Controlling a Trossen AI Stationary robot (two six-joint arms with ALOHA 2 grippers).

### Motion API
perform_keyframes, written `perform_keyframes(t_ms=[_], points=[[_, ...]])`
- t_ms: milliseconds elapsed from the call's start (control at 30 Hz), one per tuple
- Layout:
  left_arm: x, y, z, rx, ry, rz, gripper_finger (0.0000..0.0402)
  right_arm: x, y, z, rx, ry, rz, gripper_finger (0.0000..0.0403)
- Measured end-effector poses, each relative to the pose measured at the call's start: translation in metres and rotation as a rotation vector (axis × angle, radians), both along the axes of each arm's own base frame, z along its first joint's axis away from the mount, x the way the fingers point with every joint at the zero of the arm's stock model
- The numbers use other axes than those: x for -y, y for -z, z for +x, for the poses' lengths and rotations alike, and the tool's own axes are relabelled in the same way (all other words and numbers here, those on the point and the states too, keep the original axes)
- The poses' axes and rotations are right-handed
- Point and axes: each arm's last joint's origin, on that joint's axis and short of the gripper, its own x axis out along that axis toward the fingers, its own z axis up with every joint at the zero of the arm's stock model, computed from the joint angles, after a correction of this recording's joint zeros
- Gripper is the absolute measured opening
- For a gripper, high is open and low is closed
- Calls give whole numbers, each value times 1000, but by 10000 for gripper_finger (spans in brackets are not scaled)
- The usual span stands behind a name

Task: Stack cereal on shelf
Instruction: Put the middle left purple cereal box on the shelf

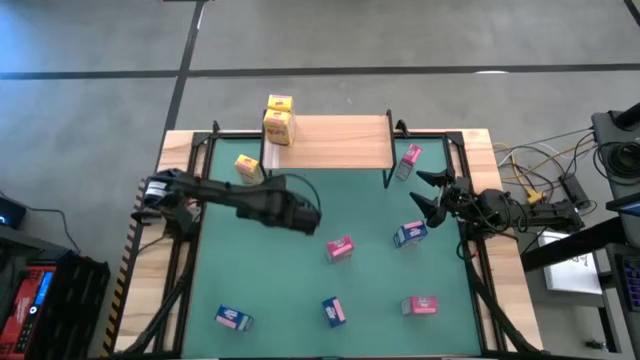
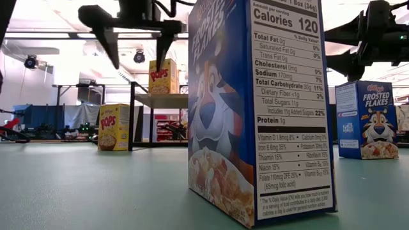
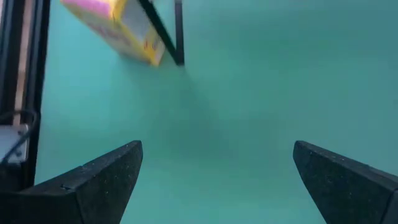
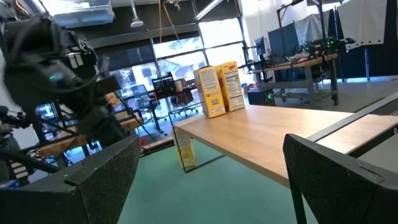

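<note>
Two yellow cereal boxes stand on the left end of the wooden shelf. A third yellow box stands on the green mat by the shelf's left front leg. Three pink boxes and three blue boxes are scattered over the mat. My left gripper hangs open above bare mat near the middle, pointing steeply down, with nothing between its fingers. My right gripper waits open at the mat's right edge, pointing level toward the shelf.
One blue box stands close in front of the low camera and blocks much of that view. The shelf's thin black legs stand on the mat. Black frame rails run along the mat's sides. Cables and equipment lie to the right, off the table.
</note>
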Motion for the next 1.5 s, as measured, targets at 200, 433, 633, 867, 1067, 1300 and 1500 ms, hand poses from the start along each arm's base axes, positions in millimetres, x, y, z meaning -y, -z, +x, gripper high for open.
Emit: perform_keyframes(t_ms=[200, 433, 633, 867, 1067, 1300, 1500], points=[[27, 3, -1, 45, -17, -44, 398, 0, 0, 0, 0, 0, 0, 384], [36, 13, 7, -45, 237, 66, 398, 0, 0, 0, 0, 0, 0, 384], [49, 13, 30, -3, 589, 193, 398, 0, 0, 0, 0, 0, 0, 384], [64, 7, 50, 149, 760, 244, 398, 0, 0, 0, 0, 0, 0, 384], [84, 5, 53, 246, 830, 226, 398, 0, 0, 0, 0, 0, 0, 384], [104, 12, 51, 302, 858, 251, 398, 0, 0, 0, 0, 0, 0, 384], [104, 35, 53, 351, 857, 236, 398, 0, 0, 0, -1, 0, 0, 384]])
